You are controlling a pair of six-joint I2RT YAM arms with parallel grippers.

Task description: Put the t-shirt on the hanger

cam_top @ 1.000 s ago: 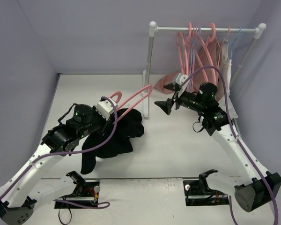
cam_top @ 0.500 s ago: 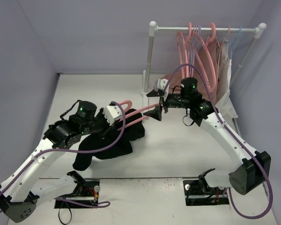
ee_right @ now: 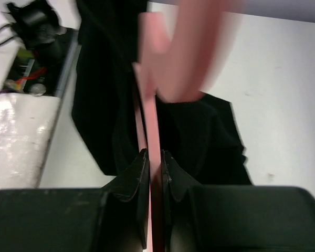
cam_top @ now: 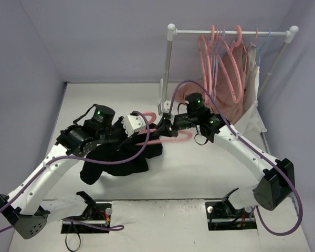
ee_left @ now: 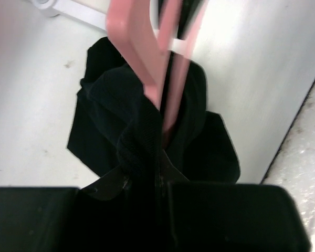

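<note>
A second ago the right claw (ee_right: 155, 167) was wide apart and up in the air near the rack (cam_top: 170, 63). Now the right arm has swung over to the middle, and that claw is squeezed tight on the thin edge of the hanger (cam_top: 170, 139). The left claw (ee_left: 160, 181) has moved too. It brought the hanger lower and closer to the right arm. So now both arms hold the same pink hanger, one at each end, up over the tabletop (cam_top: 210, 163). The left claw looks pressed together on the hanger. Its dark fingers sit right in the black cloth, though, so it may be pinching some cloth too. The t-shirt (cam_top: 118, 157) is bunched up around the left end of the hanger. It hangs down in a dark lump under the left arm, low over the tabletop. I cannot tell if the bottom of it touches. The shirt is not on the hanger the right way yet, because it is all in a heap on one side. With two claws on the hanger, I think one can hold it steady while the other lets go and pulls the shirt across. That part is not done yet.
</note>
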